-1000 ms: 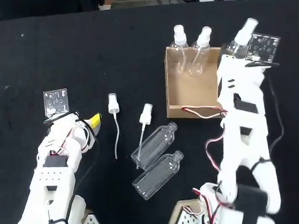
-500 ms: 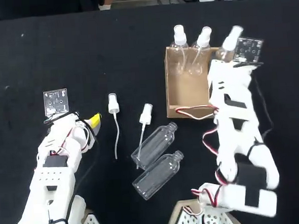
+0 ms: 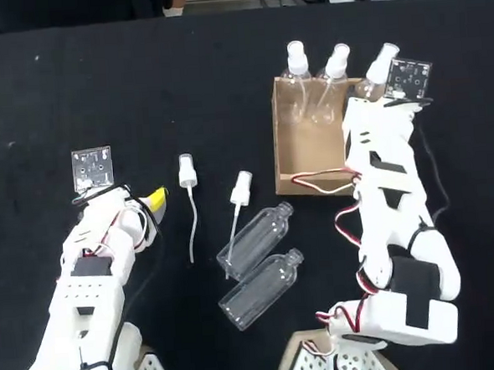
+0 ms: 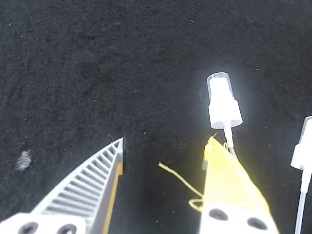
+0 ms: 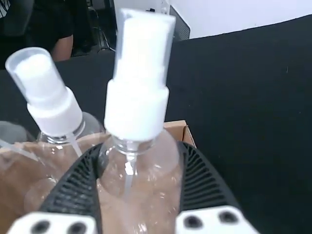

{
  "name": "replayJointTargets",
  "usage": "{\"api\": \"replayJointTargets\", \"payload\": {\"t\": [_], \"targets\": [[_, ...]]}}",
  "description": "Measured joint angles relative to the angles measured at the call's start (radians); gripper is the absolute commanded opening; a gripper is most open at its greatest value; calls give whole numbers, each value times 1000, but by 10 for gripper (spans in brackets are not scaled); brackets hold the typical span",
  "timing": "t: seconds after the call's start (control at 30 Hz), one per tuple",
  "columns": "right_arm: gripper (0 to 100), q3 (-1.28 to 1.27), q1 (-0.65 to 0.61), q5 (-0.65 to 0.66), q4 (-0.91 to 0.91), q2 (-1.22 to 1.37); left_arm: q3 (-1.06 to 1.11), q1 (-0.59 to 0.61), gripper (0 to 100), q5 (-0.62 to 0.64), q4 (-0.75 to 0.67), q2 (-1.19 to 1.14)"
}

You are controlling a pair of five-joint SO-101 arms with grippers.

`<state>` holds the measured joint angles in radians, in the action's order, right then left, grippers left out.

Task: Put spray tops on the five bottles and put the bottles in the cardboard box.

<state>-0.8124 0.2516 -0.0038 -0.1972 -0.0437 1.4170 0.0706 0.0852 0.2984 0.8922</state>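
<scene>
Nearest the arm bases, 2 uncapped bottles are seen lying side by side on the black table [image 3: 98, 77]: the nearer bottle [image 3: 262, 289] and the second bottle [image 3: 257, 239], both with necks angled toward the cardboard box [image 3: 314, 185]. Just beyond them, 2 loose spray tops are laid flat, the left spray top [image 3: 187, 172] and the right spray top [image 3: 241, 188], each with its tube trailing toward the bases. Beside the left spray top, the left gripper [image 4: 165, 146] is held low over the table with its jaws spread wide, the yellow finger just beside the tube. Farther off, 2 capped bottles [image 3: 295, 85] [image 3: 329, 83] are stood against the far wall of the box. At its far right corner, the held bottle [image 5: 141, 195], spray top fitted, is pinched upright by the right gripper [image 5: 139, 156]; whether it is inside the box cannot be told.
</scene>
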Motion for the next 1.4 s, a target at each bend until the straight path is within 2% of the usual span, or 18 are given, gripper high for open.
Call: {"api": "replayJointTargets", "payload": {"t": [0.13,0.37,0.63,0.87,1.1,1.4], "targets": [[12,0,0,0,-100,0,0,0,259,0,0,0],[11,-129,-2,0,-393,0,0,0,259,0,0,0],[11,-130,-2,0,-425,3,0,0,259,0,0,0],[11,-84,0,0,-430,143,0,0,259,0,0,0],[11,-44,12,-100,-430,175,0,0,259,0,0,0],[11,-8,12,-112,-430,235,0,0,259,0,0,0]]}}
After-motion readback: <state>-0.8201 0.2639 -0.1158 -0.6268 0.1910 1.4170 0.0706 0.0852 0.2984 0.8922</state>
